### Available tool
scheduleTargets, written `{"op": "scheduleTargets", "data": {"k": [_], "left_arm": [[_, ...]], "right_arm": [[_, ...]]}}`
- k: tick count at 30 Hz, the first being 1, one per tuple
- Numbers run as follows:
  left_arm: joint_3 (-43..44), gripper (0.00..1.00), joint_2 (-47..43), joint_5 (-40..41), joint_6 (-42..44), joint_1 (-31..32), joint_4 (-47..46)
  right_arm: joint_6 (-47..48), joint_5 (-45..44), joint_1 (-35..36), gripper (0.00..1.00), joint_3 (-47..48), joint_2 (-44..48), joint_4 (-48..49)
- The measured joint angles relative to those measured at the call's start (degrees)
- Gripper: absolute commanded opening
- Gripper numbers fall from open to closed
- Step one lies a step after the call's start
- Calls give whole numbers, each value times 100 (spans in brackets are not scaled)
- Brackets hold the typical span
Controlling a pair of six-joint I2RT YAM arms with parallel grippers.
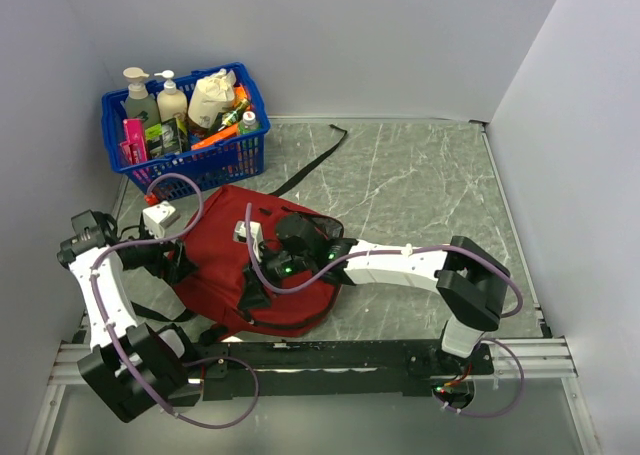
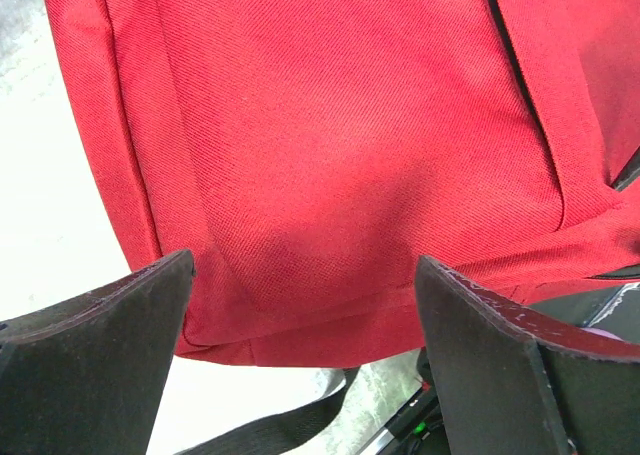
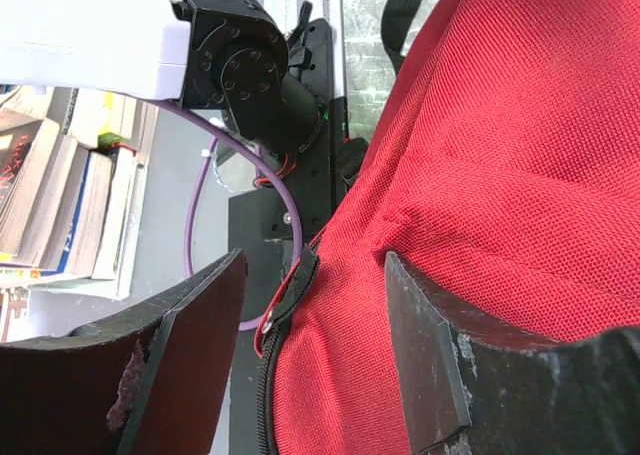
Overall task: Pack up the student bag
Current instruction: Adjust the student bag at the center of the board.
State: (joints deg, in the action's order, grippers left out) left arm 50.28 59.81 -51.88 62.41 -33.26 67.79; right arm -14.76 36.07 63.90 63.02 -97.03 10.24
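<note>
The dark red student bag (image 1: 225, 265) lies flat on the marble tabletop, left of centre, with a black strap (image 1: 315, 160) trailing toward the back. My left gripper (image 1: 183, 265) is at the bag's left edge. In the left wrist view it (image 2: 305, 320) is open, with the red fabric (image 2: 330, 155) just beyond the fingertips and a black strap below. My right gripper (image 1: 258, 283) rests on top of the bag near its front edge. In the right wrist view it (image 3: 315, 320) is open, straddling a fold of red fabric beside the black zipper pull (image 3: 292, 283).
A blue plastic basket (image 1: 225, 160) of bottles and tubes stands at the back left, close to the bag. Grey walls enclose the table. The black mounting rail (image 1: 330, 355) runs along the near edge. A stack of books (image 3: 60, 205) shows beyond the table.
</note>
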Motion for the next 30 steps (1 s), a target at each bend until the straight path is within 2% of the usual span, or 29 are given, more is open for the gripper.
{"op": "scheduleTargets", "data": {"k": [15, 18, 21, 30], "left_arm": [[-37, 97, 354, -76, 188, -85, -72], [-44, 89, 417, -131, 229, -85, -140], [-81, 86, 415, -190, 280, -85, -219], [-420, 70, 310, -295, 295, -85, -446]], "right_arm": [[-31, -109, 153, 60, -146, -17, -109], [-37, -111, 195, 58, -199, -15, -101], [-46, -116, 205, 56, -282, -2, -37], [-168, -107, 247, 41, -273, -31, 227]]}}
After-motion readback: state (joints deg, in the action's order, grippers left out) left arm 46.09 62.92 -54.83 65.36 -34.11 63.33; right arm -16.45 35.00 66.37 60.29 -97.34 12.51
